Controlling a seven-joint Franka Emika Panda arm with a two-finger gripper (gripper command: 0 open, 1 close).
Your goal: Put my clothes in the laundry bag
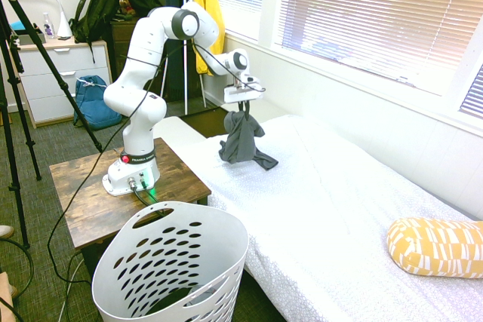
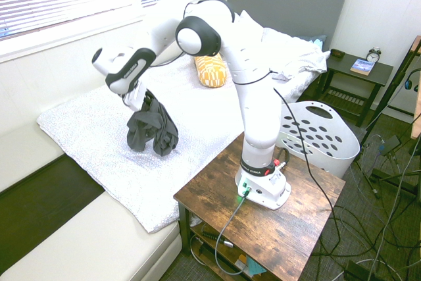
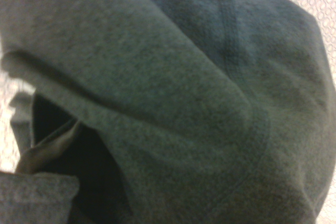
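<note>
Basket (image 1: 170,265) on floor (image 1: 49,164), beside table (image 1: 128,186) and bed (image 1: 302,186). Arm (image 1: 139,111) on table. Bolster (image 1: 438,247) on bed. Backpack (image 1: 96,103) on floor, before drawers (image 1: 60,73). Bed below window (image 1: 377,20).

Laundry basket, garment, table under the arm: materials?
Laundry basket: likely moulded plastic, white, smooth; oval perforations, wavy rim.
Garment: soft matte fabric, heathered grey, stitched seam; perhaps jersey or fleece.
Table: wood or wood-look laminate, brown, slight sheen; streaky grain.
</note>
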